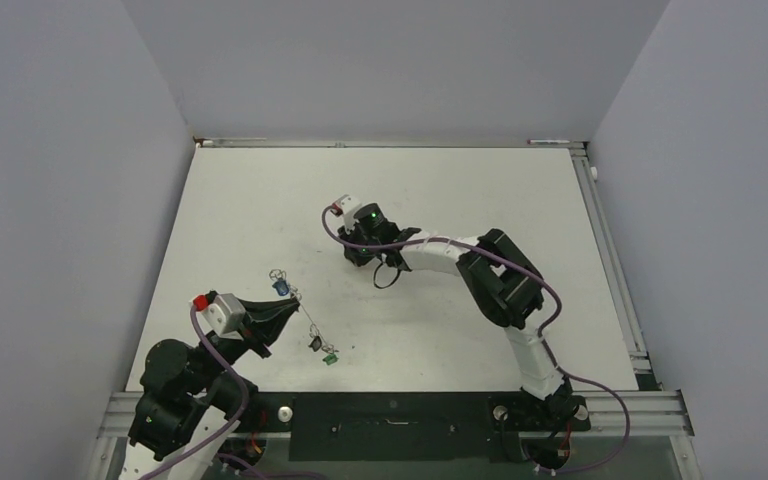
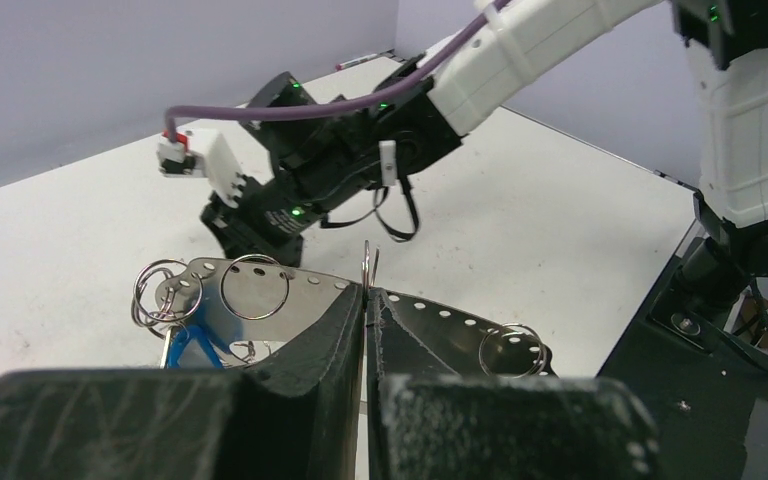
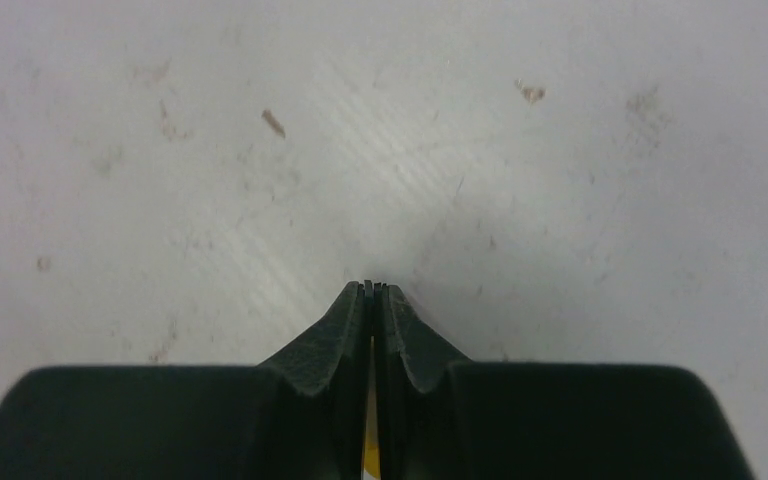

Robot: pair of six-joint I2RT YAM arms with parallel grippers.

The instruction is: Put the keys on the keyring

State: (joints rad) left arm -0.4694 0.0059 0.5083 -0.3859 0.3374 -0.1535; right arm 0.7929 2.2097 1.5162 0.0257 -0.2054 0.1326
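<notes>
My left gripper (image 1: 291, 306) (image 2: 367, 292) is shut on the keyring (image 2: 368, 262), a thin silvery wire that stands edge-on between its fingertips. In the top view the keyring (image 1: 305, 318) stretches from the gripper tip towards a black key (image 1: 315, 343) and a green key (image 1: 330, 357) hanging above the table. A blue key (image 1: 281, 287) (image 2: 188, 345) with small split rings (image 2: 255, 287) lies left of the tip. My right gripper (image 1: 358, 258) (image 3: 371, 288) points down at the table's middle. It is shut on a thin flat piece with a yellow sliver (image 3: 369, 466) showing between the fingers, the yellow-orange key.
A perforated silvery strip (image 2: 430, 308) with another small ring (image 2: 512, 350) runs behind my left fingertips. The right arm (image 2: 360, 150) reaches across beyond them. Grey walls close the white table (image 1: 260, 200) on three sides.
</notes>
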